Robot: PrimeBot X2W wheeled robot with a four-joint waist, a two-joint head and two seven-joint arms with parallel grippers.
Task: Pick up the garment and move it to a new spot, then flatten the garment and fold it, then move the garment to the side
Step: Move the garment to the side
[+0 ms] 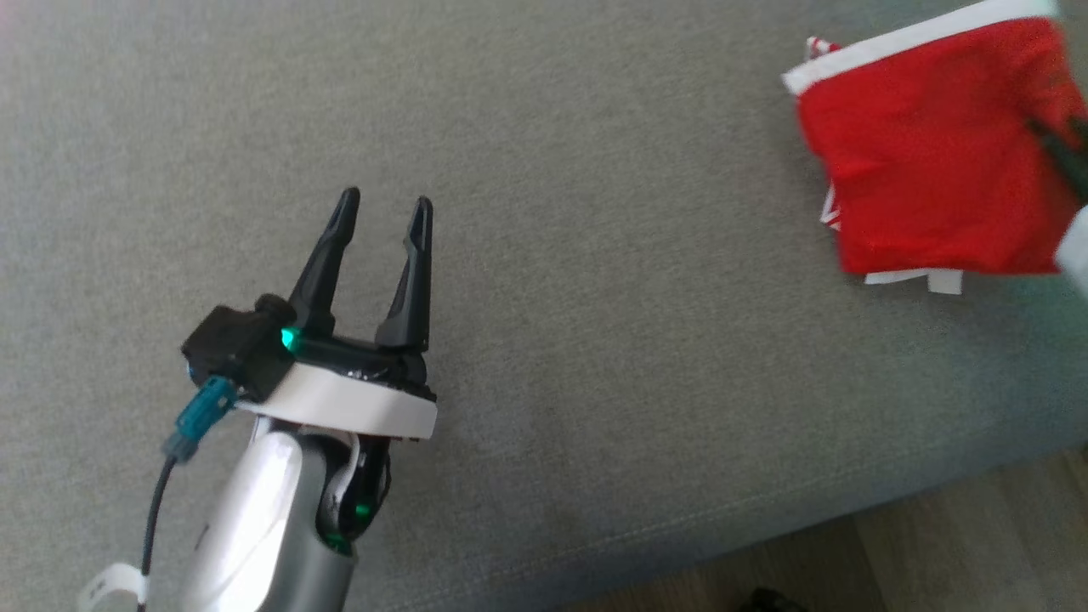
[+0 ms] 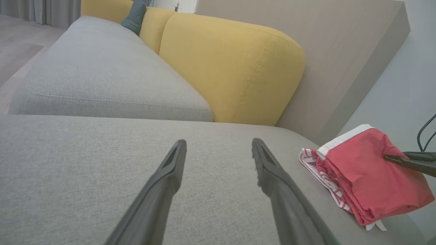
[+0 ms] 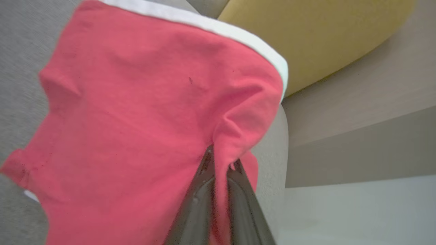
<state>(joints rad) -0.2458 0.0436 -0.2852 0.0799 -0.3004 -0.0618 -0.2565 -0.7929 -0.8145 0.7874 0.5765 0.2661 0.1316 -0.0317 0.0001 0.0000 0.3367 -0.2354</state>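
The garment (image 1: 926, 161) is red with a white band, folded into a stack with red-and-white striped layers beneath, lying at the far right of the grey sofa seat (image 1: 595, 340). In the left wrist view the garment (image 2: 364, 177) sits to the right, with the right gripper (image 2: 391, 159) pinching its right edge. Seen from the right wrist, the right gripper (image 3: 221, 160) is shut on a fold of the garment (image 3: 143, 112). My left gripper (image 1: 384, 206) hovers open and holding nothing over the seat at centre left, far from the garment; its fingers (image 2: 173, 163) stand wide apart.
Yellow back cushions (image 2: 231, 71) rise behind the seat. A second grey seat cushion (image 2: 98, 78) lies further along. A wooden panel (image 2: 340, 51) and pale wall stand behind the garment. Wooden floor (image 1: 935, 552) shows past the seat's front edge.
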